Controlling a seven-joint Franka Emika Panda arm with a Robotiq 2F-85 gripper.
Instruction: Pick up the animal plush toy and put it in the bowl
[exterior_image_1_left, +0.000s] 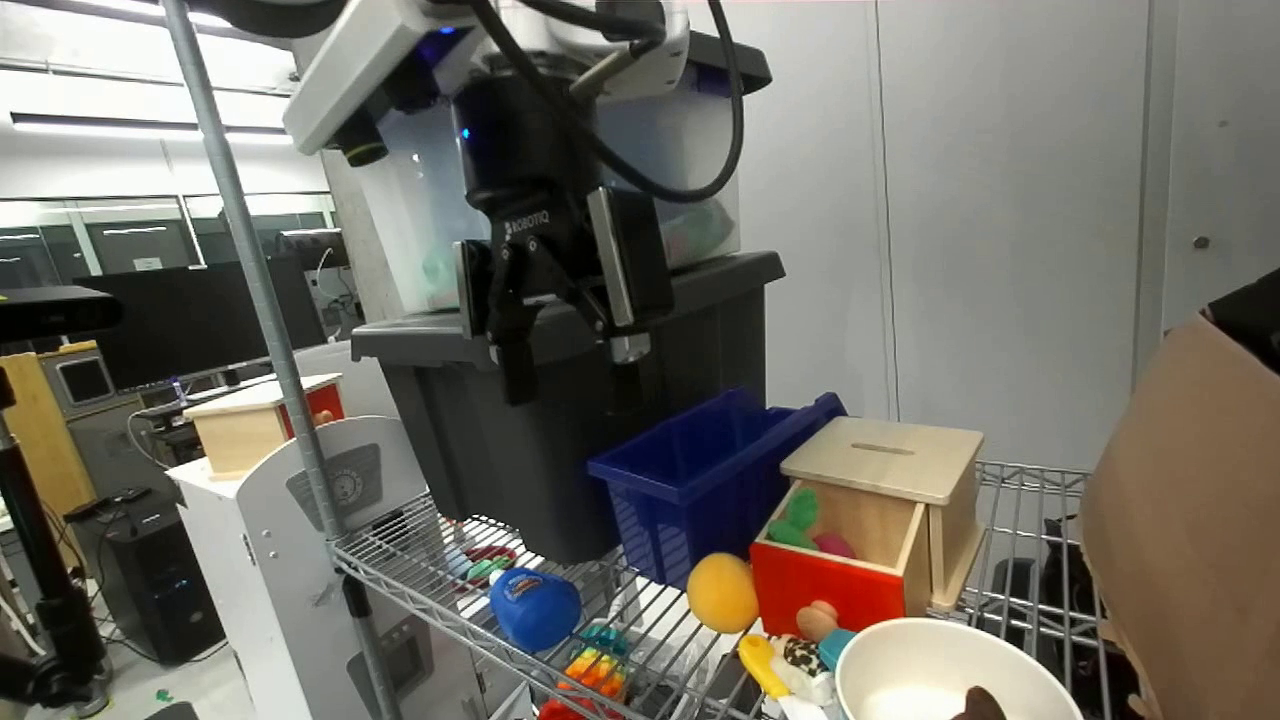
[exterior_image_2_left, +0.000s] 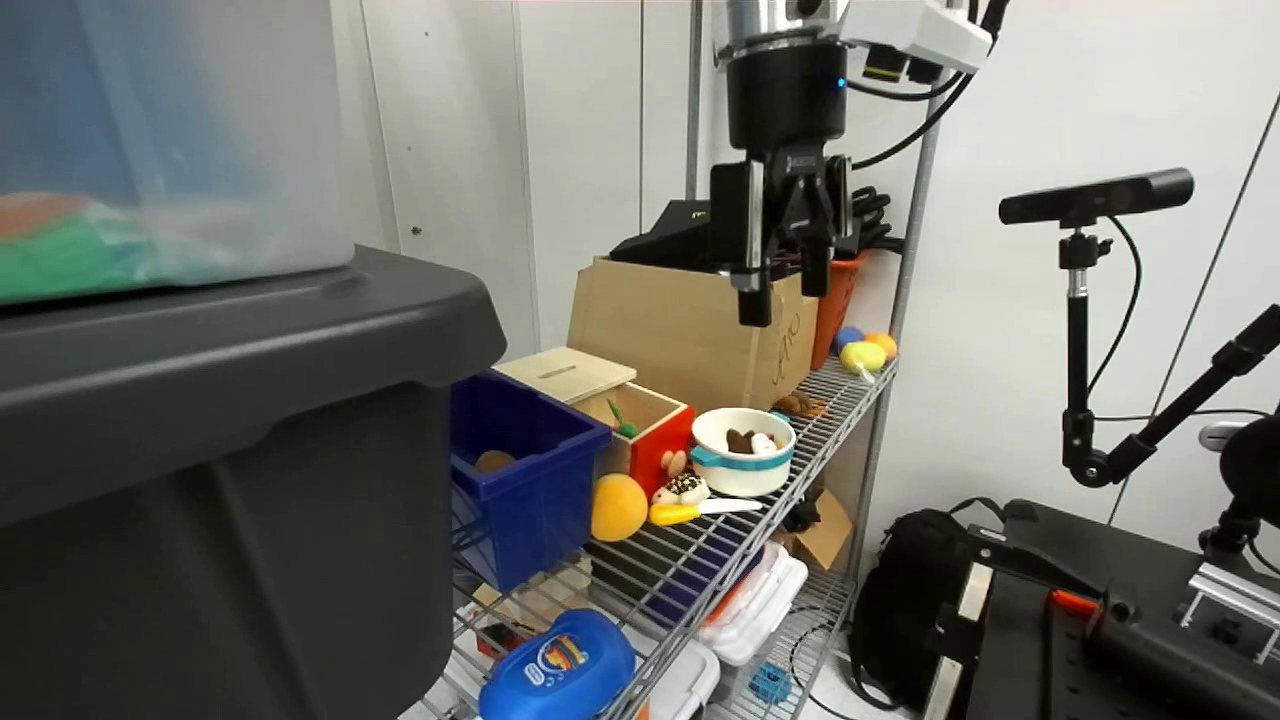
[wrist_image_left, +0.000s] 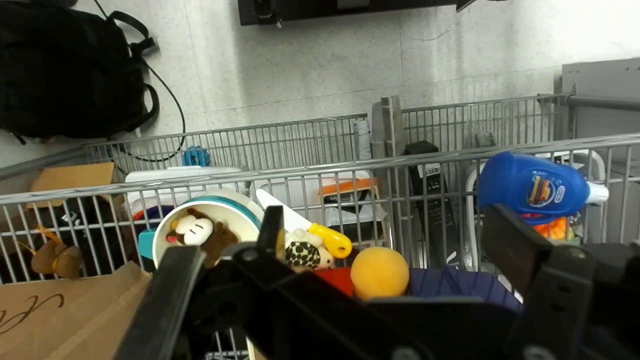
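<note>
Overhead, the gripper (exterior_image_1_left: 572, 395) points downward, jaws spread wide and released, its fingers (exterior_image_2_left: 755, 305) well above the bowl and toys on the wire shelf (wrist_image_left: 320, 169). A dark storage bin (exterior_image_1_left: 560, 470) stands behind it in an exterior view.

Below, the animal plush toy (wrist_image_left: 214, 240) lies inside the bowl (exterior_image_2_left: 735, 482), low within the wall. By the wrist view, its white face (wrist_image_left: 194, 231) is set toward the left, a red bit at the extreme left, while the brown body trails right and nearer. Long axis slants from left-far to right-near; the near end meets the gripper's outline there, so its full length cannot be told. In an exterior view only a brown tip (exterior_image_1_left: 980, 705) of it comes into sight.

Bowl upright, cream-white, teal band around the outside; teal handle (wrist_image_left: 146, 243) juts left in the wrist view. Just left of it in both exterior views, a spotted plush (exterior_image_2_left: 683, 488). Nearer, in an exterior view, a toy knife (exterior_image_2_left: 712, 507): yellow handle left, white blade right.

Farther out, a wooden box (exterior_image_1_left: 910, 470), its red-fronted drawer (exterior_image_1_left: 790, 580) standing out with green and dark pink pieces (exterior_image_1_left: 835, 545) inside. Yellow-orange ball (exterior_image_1_left: 722, 593) between that drawer and the blue bin (exterior_image_2_left: 545, 540). Cardboard box (exterior_image_2_left: 680, 325) on the far side. Blue bottle (wrist_image_left: 532, 185) on its side, white cap pointing right in the wrist view.
</note>
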